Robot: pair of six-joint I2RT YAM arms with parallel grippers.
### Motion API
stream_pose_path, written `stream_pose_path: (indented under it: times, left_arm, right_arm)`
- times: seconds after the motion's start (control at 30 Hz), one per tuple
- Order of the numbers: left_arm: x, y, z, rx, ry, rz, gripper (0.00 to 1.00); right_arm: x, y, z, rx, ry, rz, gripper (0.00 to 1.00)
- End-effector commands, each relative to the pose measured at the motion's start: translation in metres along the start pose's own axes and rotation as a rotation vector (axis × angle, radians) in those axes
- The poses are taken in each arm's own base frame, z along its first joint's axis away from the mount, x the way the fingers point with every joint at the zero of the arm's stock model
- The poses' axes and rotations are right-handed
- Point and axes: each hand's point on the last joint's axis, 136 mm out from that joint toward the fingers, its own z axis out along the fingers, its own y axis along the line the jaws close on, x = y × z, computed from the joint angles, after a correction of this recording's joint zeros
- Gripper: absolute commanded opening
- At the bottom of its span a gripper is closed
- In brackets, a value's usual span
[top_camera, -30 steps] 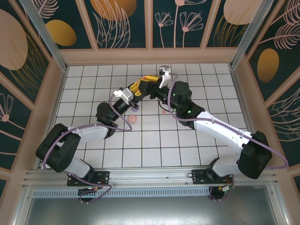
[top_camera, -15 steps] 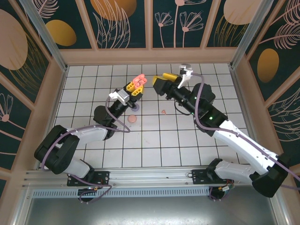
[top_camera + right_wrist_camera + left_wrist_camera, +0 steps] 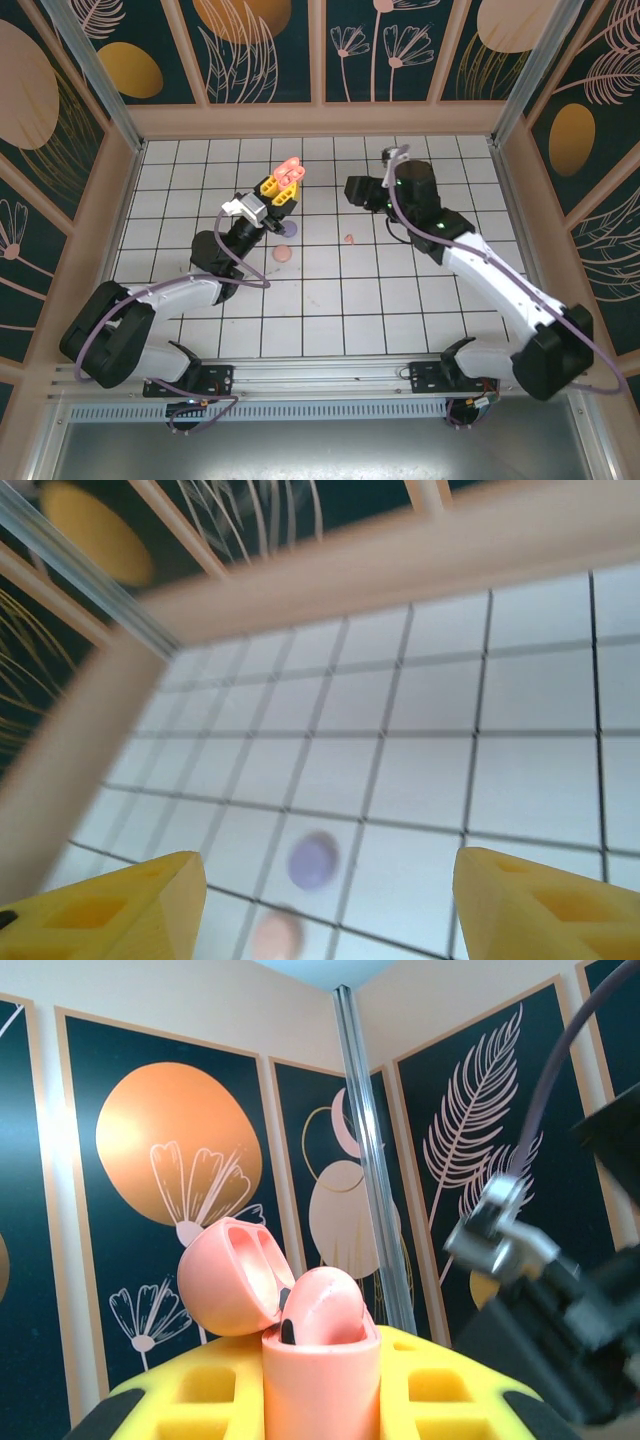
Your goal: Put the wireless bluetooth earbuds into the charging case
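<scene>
My left gripper point(image 3: 279, 189) is shut on the salmon-pink charging case point(image 3: 288, 173) and holds it upright above the tiles. In the left wrist view the case point(image 3: 320, 1380) stands between the yellow fingers point(image 3: 180, 1400) with its lid point(image 3: 228, 1275) hinged open to the left. A pink earbud point(image 3: 325, 1305) sits in the case's mouth, its rounded top standing above the rim. Another small pink earbud point(image 3: 349, 239) lies on the tiles. My right gripper point(image 3: 357, 190) hangs to the right of the case, apart from it. Its yellow fingertips point(image 3: 150, 895) are open with nothing between them.
A purple disc point(image 3: 290, 230) point(image 3: 313, 861) and a pink disc point(image 3: 283, 254) point(image 3: 277, 935) lie on the white tiled floor below the case. Wooden-framed patterned walls point(image 3: 320, 115) close the space at the back and both sides.
My right gripper has drawn back to the right, away from the case, and its jaws have widened. The left gripper has shifted slightly, still holding the open case.
</scene>
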Motion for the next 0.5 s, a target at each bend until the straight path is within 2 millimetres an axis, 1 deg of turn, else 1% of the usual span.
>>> stream_pose_path:
  times: [0.0, 0.17, 0.2, 0.3, 0.47]
  left_arm:
    - [-0.01, -0.002, -0.002, -0.001, -0.02, 0.004, 0.0]
    - [-0.013, -0.002, -0.003, 0.0, -0.019, -0.002, 0.0]
    - [-0.012, -0.002, -0.004, 0.0, -0.016, -0.001, 0.0]
    - [-0.012, -0.002, -0.006, -0.003, -0.013, -0.004, 0.0]
    - [-0.012, -0.002, -0.006, -0.003, -0.013, -0.011, 0.0]
  right_arm:
    - [0.025, -0.02, 0.017, 0.096, 0.154, -0.09, 0.66]
    - [0.057, -0.046, 0.048, 0.191, 0.307, -0.178, 0.65]
    - [0.062, -0.054, 0.053, 0.226, 0.329, -0.202, 0.65]
    - [0.075, -0.07, 0.064, 0.281, 0.387, -0.256, 0.64]
    - [0.098, -0.087, 0.08, 0.324, 0.496, -0.317, 0.63]
